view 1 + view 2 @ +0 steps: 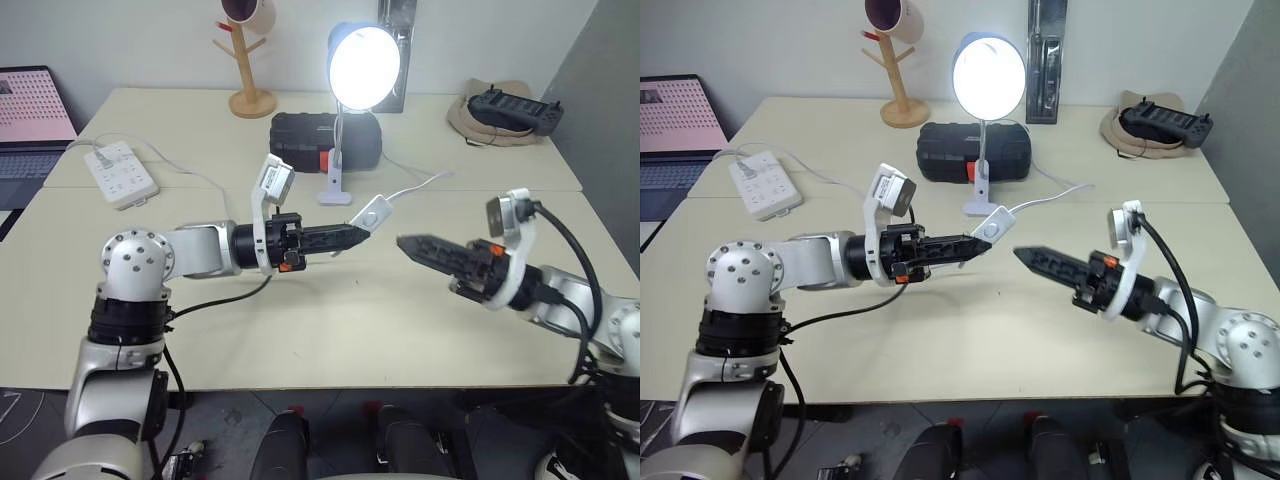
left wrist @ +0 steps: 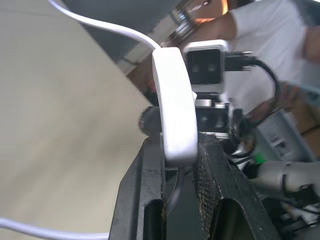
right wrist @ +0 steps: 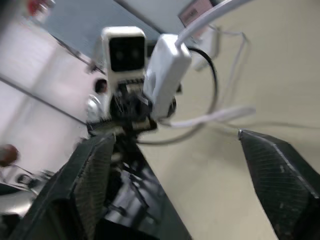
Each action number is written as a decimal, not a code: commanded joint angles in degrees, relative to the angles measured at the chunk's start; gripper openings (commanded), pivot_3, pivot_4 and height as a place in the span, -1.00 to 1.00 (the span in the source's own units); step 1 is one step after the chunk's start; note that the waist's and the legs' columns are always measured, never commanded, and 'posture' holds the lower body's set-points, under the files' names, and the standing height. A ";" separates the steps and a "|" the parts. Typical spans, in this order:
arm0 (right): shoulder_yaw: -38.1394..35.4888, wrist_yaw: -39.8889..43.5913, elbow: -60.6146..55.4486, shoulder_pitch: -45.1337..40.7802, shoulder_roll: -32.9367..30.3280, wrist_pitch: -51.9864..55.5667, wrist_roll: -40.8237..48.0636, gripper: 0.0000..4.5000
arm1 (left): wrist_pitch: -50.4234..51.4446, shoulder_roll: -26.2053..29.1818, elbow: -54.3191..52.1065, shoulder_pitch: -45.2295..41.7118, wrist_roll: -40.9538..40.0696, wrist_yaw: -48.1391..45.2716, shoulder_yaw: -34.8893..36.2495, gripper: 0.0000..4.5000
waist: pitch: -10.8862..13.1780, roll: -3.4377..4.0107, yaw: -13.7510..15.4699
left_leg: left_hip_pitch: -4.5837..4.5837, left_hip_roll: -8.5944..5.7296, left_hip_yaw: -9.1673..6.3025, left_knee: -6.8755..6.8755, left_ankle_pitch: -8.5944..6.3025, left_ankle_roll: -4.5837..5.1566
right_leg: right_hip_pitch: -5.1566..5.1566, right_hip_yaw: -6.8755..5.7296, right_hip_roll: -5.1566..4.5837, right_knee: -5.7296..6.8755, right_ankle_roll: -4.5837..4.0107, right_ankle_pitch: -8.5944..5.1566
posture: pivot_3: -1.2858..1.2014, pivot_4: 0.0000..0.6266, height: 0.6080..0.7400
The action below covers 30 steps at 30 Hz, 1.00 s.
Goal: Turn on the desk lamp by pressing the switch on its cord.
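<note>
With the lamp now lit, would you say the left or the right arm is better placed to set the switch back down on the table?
Left, probably. The left end effector is shut on the switch, held above the table. The right end effector is open, apart from it. The desk lamp glows.

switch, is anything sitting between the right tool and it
Nothing visible does. The switch is held off the table in the shut left tool, and the right tool, open, faces it across bare air above the table. The desk lamp is already lit.
</note>
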 commanded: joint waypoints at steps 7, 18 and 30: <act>2.49 1.29 -15.66 4.86 -1.61 -9.99 -34.73 1.00 | -43.59 0.52 21.07 -11.48 49.30 -31.87 -21.01 -0.82 | 0.00 0.01 0.15 | -0.11 0.04 0.05 -0.05 0.00 0.00 | -0.16 0.03 0.02 -0.01 -0.01 0.00 | 0.03 -0.52 1.00; 5.93 -2.84 -17.09 13.13 7.51 -14.92 -52.76 1.00 | -73.43 -11.73 53.29 -20.15 69.78 -34.88 -21.45 -0.51 | 0.00 -0.02 0.17 | -0.91 -0.03 0.08 0.17 0.00 0.01 | -0.78 0.02 -0.05 0.06 -0.17 0.17 | 0.03 -0.52 1.00; 4.19 0.84 -17.61 15.04 8.35 -14.31 -55.46 1.00 | -74.42 -10.12 56.56 -22.56 72.16 -41.77 -14.47 0.56 | 0.00 -0.02 -0.17 | -0.75 -0.01 0.01 0.22 0.01 0.02 | -0.71 -0.01 0.00 0.28 -0.06 0.12 | 0.03 -0.52 1.00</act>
